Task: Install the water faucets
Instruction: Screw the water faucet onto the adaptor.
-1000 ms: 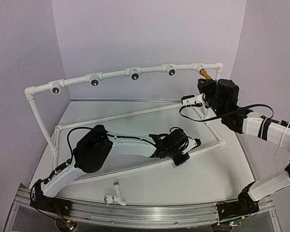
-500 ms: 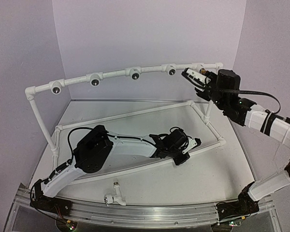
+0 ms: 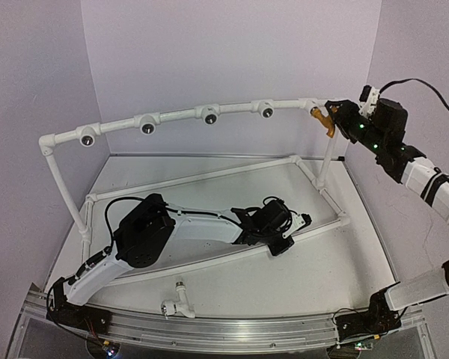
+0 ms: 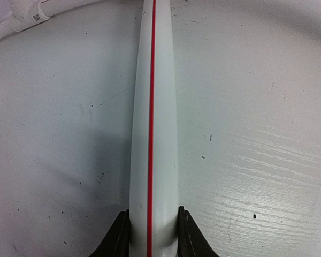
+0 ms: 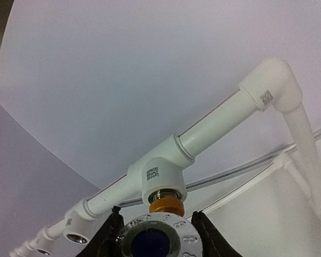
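The yellow-orange faucet (image 3: 325, 121) sits at the rightmost socket of the white pipe frame's (image 3: 176, 116) top rail. My right gripper (image 3: 337, 119) is shut on it from the right. In the right wrist view the faucet's round blue-centred cap (image 5: 150, 240) lies between my fingers (image 5: 113, 231), and its orange collar (image 5: 166, 205) meets the tee socket (image 5: 159, 174) with a little metal thread showing. The white faucet (image 3: 178, 305) lies loose on the table near the front edge. My left gripper (image 3: 298, 222) is shut on the frame's low front pipe (image 4: 152, 107), which carries a red stripe.
Several dark round sockets (image 3: 209, 117) line the top rail to the left of the faucet. The frame's base pipes (image 3: 209, 173) lie on the table around my left arm (image 3: 146, 232). Purple walls stand close behind and at both sides.
My right arm has swung from below and in front of the rightmost socket round to its right, higher up, turning with the yellow-orange faucet. The left arm has not moved.
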Robot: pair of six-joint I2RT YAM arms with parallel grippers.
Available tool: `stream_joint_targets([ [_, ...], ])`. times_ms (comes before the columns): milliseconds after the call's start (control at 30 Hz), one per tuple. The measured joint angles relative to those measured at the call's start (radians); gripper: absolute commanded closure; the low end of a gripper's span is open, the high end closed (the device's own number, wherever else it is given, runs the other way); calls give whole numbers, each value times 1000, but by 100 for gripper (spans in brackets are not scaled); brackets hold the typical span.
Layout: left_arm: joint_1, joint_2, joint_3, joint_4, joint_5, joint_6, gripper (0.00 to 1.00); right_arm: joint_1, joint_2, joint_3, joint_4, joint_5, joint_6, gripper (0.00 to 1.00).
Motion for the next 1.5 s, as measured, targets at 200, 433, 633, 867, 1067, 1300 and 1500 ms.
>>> stream_joint_targets([
  [200, 0, 0, 0, 1, 1, 0, 100, -84, -14, -58, 19, -101, 347, 50],
  [433, -6, 1, -1, 1, 5, -1, 100, -242, 36, -173, -181, -220, 398, 30],
  [633, -7, 1, -1, 0, 5, -1, 100, -245, -16, -91, -400, -213, -34, 26],
  [867, -7, 1, -1, 0, 6, -1, 100, -122, -252, 16, -506, -135, -1034, 9],
  [1067, -7, 1, 0, -1, 6, -1, 100, -12, -190, 111, -579, -61, -1511, 8],
  [1300, -7, 1, 1, -2, 6, -1, 100, 14, -59, 159, -553, -7, -1548, 25],
  [1500, -7, 1, 1, -2, 6, -1, 100, 21, -25, 159, -483, 39, -1389, 52],
])
